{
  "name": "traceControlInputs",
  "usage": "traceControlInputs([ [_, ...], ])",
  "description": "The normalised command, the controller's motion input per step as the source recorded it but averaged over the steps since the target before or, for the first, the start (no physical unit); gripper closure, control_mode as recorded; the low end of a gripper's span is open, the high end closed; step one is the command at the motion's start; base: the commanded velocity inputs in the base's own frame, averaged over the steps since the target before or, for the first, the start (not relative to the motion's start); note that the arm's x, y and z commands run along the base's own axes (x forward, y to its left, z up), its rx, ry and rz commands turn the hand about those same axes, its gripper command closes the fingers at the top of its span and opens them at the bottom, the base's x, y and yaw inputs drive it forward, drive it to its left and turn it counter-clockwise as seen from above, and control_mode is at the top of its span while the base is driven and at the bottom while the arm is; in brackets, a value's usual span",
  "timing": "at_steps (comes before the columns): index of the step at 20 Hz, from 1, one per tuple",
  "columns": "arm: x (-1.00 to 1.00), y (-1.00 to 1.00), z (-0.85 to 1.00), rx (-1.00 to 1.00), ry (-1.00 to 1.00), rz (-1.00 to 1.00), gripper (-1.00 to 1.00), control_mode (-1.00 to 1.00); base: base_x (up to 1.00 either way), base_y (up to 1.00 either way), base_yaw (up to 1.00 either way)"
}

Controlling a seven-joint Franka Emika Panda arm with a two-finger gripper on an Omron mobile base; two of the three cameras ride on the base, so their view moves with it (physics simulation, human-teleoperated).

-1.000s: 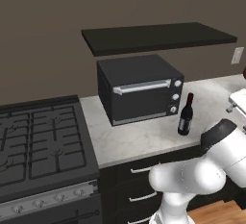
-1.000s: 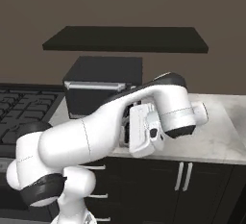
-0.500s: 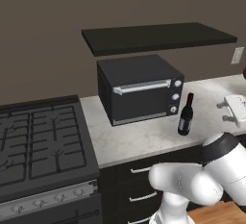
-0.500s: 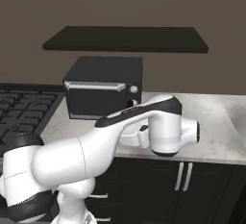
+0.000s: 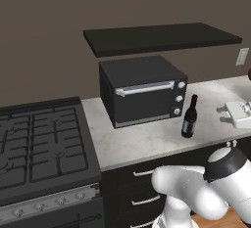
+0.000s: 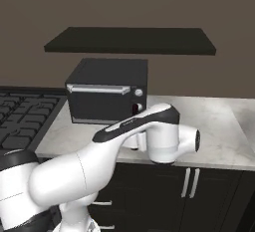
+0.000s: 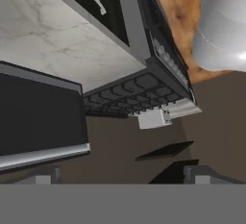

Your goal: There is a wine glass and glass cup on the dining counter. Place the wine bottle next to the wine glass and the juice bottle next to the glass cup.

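Standing upright on the marbled wall counter [image 5: 147, 141], the wine bottle [image 5: 189, 116] is just beside the lower right front corner of the black toaster oven [image 5: 142, 90] in the left base view. In the right base view the arm's white forearm [image 6: 149, 129] crosses in front of that spot and hides all but the top of the bottle. The gripper [image 7: 120, 175] appears in the hand view, rolled nearly upside down: its two finger tips [image 7: 43, 176] stand wide apart with nothing between them. Beyond the finger tips lies the oven's front edge [image 7: 38, 117] on one side, the stove grates [image 7: 129, 93] ahead, and dark cabinet fronts [image 7: 110, 2] farther off. The elbow [image 5: 225, 173] sits low, in front of the cabinet drawers. A dark shelf [image 5: 162, 37] runs above the oven; a gas stove [image 5: 39, 144] adjoins the counter.
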Motion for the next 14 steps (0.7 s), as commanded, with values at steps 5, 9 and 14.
traceControlInputs([
  [5, 0.22, 0.14, -0.17, 0.0, 0.0, 0.0, -1.0, -1.0, 0.0, 0.0, 0.0],
  [9, 0.12, 0.09, -0.19, 0.0, 0.0, 0.0, -1.0, -1.0, 0.0, 0.0, 0.0],
  [14, 0.27, 0.01, -0.1, 0.0, 0.0, 0.0, -1.0, -1.0, 0.0, 0.0, 0.0],
])
